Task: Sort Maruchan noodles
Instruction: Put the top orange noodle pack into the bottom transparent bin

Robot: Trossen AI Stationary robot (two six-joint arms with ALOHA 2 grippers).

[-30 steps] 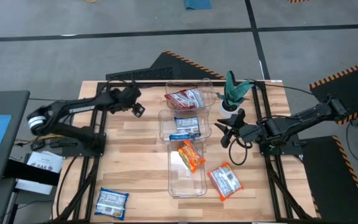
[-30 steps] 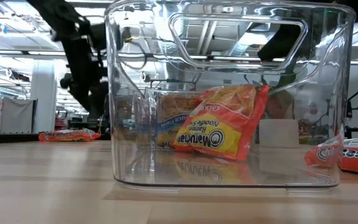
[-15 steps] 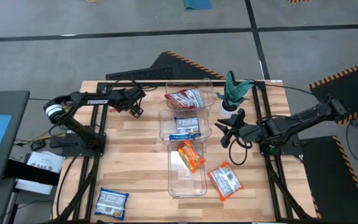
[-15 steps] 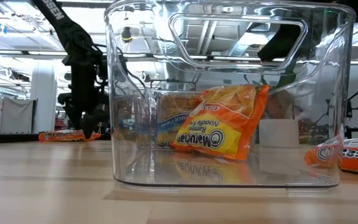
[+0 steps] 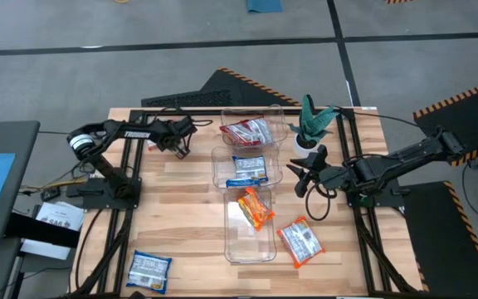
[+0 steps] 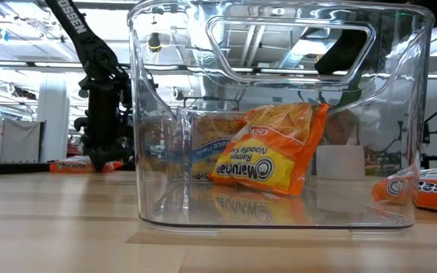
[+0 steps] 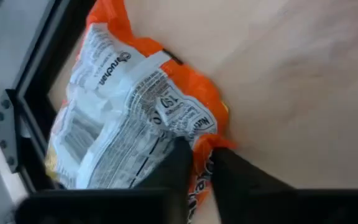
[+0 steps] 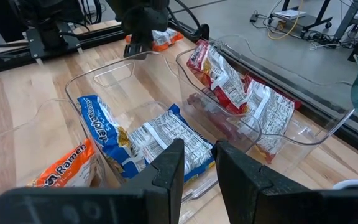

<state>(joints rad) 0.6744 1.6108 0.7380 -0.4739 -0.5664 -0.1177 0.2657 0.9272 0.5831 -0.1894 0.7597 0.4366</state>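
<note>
Sorting looks over half done: three clear bins (image 5: 225, 223) mid-table hold red, blue and orange packets. Loose: orange packet (image 5: 300, 242) at 5 o'clock, blue packet (image 5: 148, 271) at 7. Left gripper (image 7: 194, 167), fingers nearly together, pinches another orange packet (image 7: 129, 118) at 10. Right gripper (image 8: 195, 167) waits, slightly apart.

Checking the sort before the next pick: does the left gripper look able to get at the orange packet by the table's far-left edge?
Probably yes. The left gripper is right at the orange packet, fingers nearly closed at its edge, with the black frame rail on one side, bare table on the other and nothing over it.
</note>
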